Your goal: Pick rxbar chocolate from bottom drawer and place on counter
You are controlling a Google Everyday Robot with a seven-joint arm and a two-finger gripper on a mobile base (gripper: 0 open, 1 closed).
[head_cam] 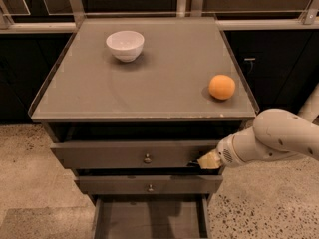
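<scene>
Grey and glossy, the counter (164, 78) fills the middle of the view. A white bowl (125, 45) stands on its far left part and an orange (222, 87) on its right side, nearer the front, well apart from the bowl.

Below the counter's near edge are three drawers. The top drawer (114, 156) and the middle drawer (114, 184) each carry a small round knob. The bottom drawer (149, 220) is narrower and stands pulled out toward the viewer. The part of its floor that shows is flat and plain.

A white arm (279, 138) reaches in from the right. The gripper (208, 160), tan at its tip, sits against the right end of the top drawer's front. It is just under the counter's near right corner and well above the bottom drawer. The gripper is shut; whether it is clamped on anything, I cannot tell.

The rxbar chocolate cannot be picked out for certain. A small dark sliver (193, 164) shows just to the left of the gripper's tip, touching or nearly touching it, against the top drawer's front. Whether that is the bar, I cannot tell.

Speckled stone floor (259, 213) lies on both sides of the cabinet, and dark cupboard fronts (279, 59) stand beyond it on the right.
</scene>
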